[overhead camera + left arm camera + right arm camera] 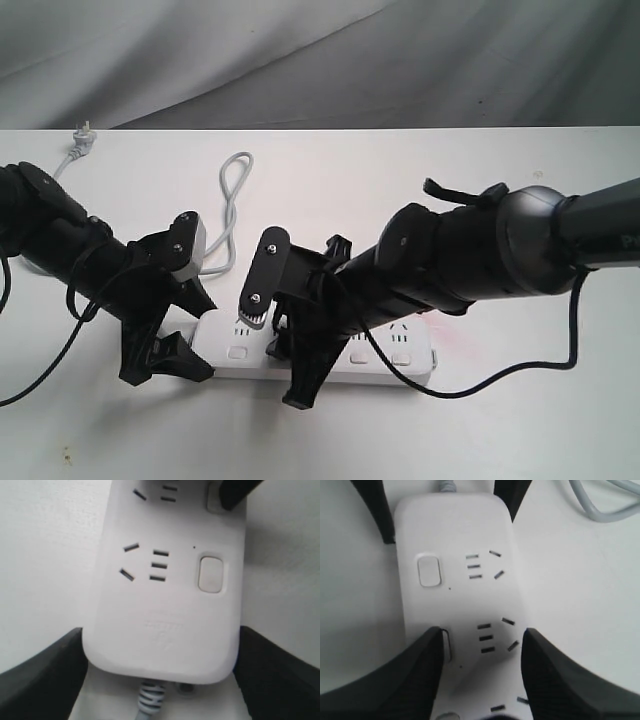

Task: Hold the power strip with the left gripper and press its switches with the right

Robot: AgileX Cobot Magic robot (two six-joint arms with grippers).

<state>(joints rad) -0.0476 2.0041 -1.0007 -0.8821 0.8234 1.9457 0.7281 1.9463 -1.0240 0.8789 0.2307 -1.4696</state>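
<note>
The white power strip (pixel 412 347) lies flat near the table's front. My left gripper (pixel 200 338) is shut on its cord end (pixel 165 625), one black finger (pixel 40 680) against each long side. The first switch (pixel 210 574) is uncovered beside the end socket group. My right gripper (pixel 277 357) stands open over the strip (pixel 455 530), jaws about half spread. One of its fingers (pixel 405 675) rests on the edge of the second switch (pixel 446 645); the other (pixel 560 675) hangs past the strip's far side. The first switch (pixel 429 570) lies ahead of it. Other switches (pixel 360 356) show beyond the right arm.
The grey cord (pixel 232 200) loops behind the strip to a plug (pixel 83 135) at the back left of the white table (pixel 520 430). A black arm cable (pixel 500 378) droops onto the table at the right. A grey cloth (pixel 320 60) hangs behind.
</note>
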